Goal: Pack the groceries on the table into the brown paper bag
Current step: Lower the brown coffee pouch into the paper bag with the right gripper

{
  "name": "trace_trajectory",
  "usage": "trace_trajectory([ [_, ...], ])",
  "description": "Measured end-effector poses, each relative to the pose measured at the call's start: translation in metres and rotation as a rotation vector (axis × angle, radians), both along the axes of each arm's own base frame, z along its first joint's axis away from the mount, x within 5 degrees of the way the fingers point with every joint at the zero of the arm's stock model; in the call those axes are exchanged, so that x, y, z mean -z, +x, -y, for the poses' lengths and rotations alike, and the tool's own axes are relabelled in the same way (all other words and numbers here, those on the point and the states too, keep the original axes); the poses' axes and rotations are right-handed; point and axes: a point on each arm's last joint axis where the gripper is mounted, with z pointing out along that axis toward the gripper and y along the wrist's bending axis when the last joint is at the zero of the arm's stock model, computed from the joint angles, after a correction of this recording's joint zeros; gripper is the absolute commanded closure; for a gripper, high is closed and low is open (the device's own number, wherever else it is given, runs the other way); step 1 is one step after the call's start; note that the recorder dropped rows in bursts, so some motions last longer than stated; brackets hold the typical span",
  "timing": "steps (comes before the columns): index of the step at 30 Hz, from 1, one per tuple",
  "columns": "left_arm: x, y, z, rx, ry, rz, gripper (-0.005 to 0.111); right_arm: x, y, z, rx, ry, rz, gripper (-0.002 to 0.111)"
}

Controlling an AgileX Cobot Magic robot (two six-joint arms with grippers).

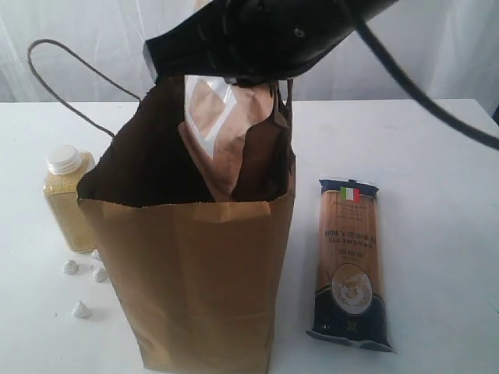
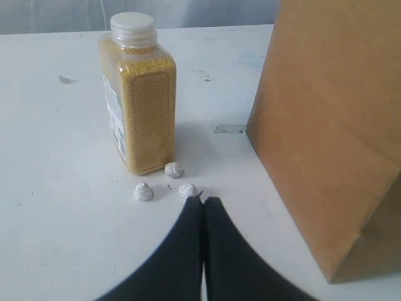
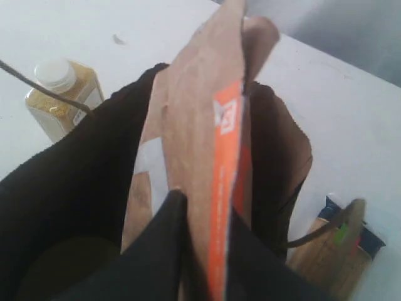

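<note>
The brown pouch (image 1: 224,128) hangs long way up and down, its bottom half inside the paper bag (image 1: 203,288), held by the right jaws, which pinch its side edge partway down. The left jaws are squeezed shut on nothing, left of the bag by the grain bottle (image 1: 66,199).

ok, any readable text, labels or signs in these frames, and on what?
dark-blue spaghetti packet: Italian flag near one end; other print too blurred to read.
brown orange-labelled pouch: white mark on the orange strip, unreadable.
yellow-grain bottle: side label print too small to read.
brown paper bag: no text seen.
</note>
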Motion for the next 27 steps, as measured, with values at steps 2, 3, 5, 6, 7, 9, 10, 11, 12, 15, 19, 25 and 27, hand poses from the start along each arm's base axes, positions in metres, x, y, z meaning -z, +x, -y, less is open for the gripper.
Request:
trace_trajectory([
  [2,0.000,0.000,0.000,0.000,0.000,0.000,0.107,0.009,0.004,-0.006,0.007,-0.024,-0.022,0.108],
  [3,0.000,0.000,0.000,0.000,0.000,0.000,0.107,0.016,0.007,-0.010,0.014,-0.047,-0.040,0.108],
  [5,0.000,0.000,0.000,0.000,0.000,0.000,0.107,0.026,0.011,-0.015,0.022,-0.083,-0.067,0.108],
  [6,0.000,0.000,0.000,0.000,0.000,0.000,0.107,0.029,0.012,-0.017,0.023,-0.094,-0.074,0.108],
  [7,0.000,0.000,0.000,0.000,0.000,0.000,0.107,0.032,0.013,-0.018,0.022,-0.098,-0.079,0.108],
  [9,0.000,0.000,0.000,0.000,0.000,0.000,0.107,0.036,0.015,-0.021,0.023,-0.108,-0.086,0.108],
  [10,0.000,0.000,0.000,0.000,0.000,0.000,0.107,0.037,0.016,-0.022,0.023,-0.113,-0.088,0.108],
  [11,0.000,0.000,0.000,0.000,0.000,0.000,0.107,0.039,0.017,-0.023,0.023,-0.119,-0.086,0.108],
  [12,0.000,0.000,0.000,0.000,0.000,0.000,0.107,0.039,0.017,-0.023,0.024,-0.122,-0.085,0.108],
  [15,0.000,0.000,0.000,0.000,0.000,0.000,0.107,0.041,0.020,-0.024,0.026,-0.144,-0.069,0.108],
  [19,0.000,0.000,0.000,0.000,0.000,0.000,0.107,0.045,0.022,-0.026,0.028,-0.164,-0.061,0.108],
  [25,0.000,0.000,0.000,0.000,0.000,0.000,0.107,0.055,0.023,-0.033,-0.002,-0.180,-0.103,0.090],
  [27,0.000,0.000,0.000,0.000,0.000,0.000,0.107,0.057,0.023,-0.034,-0.009,-0.185,-0.111,0.073],
])
